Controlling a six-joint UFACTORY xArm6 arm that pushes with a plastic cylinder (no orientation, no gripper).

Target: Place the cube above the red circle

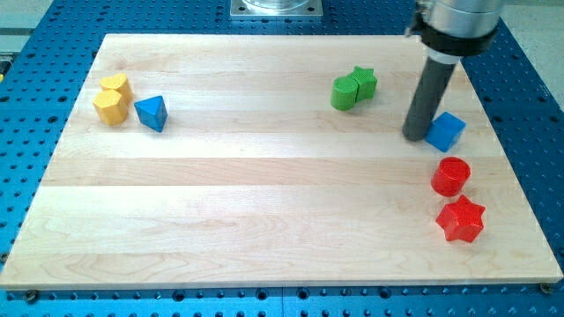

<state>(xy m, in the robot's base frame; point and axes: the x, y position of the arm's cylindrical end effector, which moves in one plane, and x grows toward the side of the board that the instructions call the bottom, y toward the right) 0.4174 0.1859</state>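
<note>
A blue cube (447,130) sits near the board's right edge. A red circle block (450,176) lies just below it, with a small gap between them. My tip (415,136) stands on the board right against the cube's left side; contact looks likely but I cannot be sure. The dark rod rises from it toward the view's top right.
A red star (461,220) lies below the red circle. A green star (362,81) and a green rounded block (345,92) sit together at the top middle. Two yellow blocks (113,99) and a blue triangle (152,113) sit at the top left on the wooden board (264,202).
</note>
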